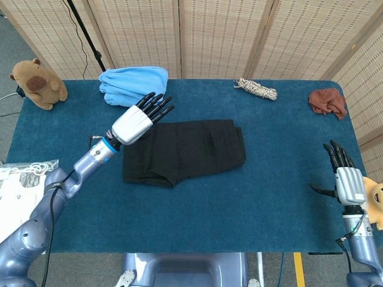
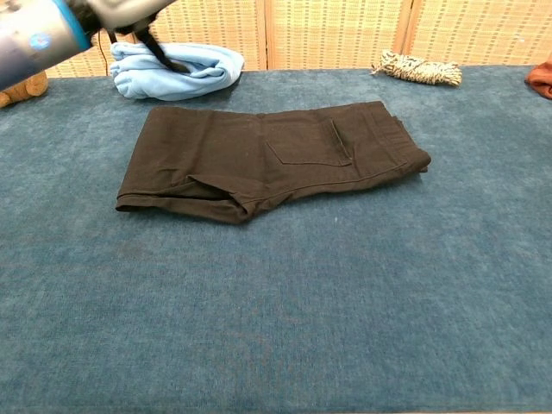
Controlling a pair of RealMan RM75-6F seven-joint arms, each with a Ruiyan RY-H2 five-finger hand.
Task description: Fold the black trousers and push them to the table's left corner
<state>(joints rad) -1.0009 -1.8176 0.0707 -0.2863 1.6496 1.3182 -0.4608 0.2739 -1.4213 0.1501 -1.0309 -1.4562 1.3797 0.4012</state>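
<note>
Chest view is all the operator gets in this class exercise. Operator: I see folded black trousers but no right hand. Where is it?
Observer: The right hand is at the table's right edge, fingers apart, holding nothing.
Operator: I only catch the left wrist at my top left. What is that hand doing?
Observer: The left hand shows over the far left corner of the black trousers, fingers straight and apart, gripping nothing.
Operator: Anything beyond the table's left side?
Observer: A clear plastic bag with white contents lies there, off the table.
</note>
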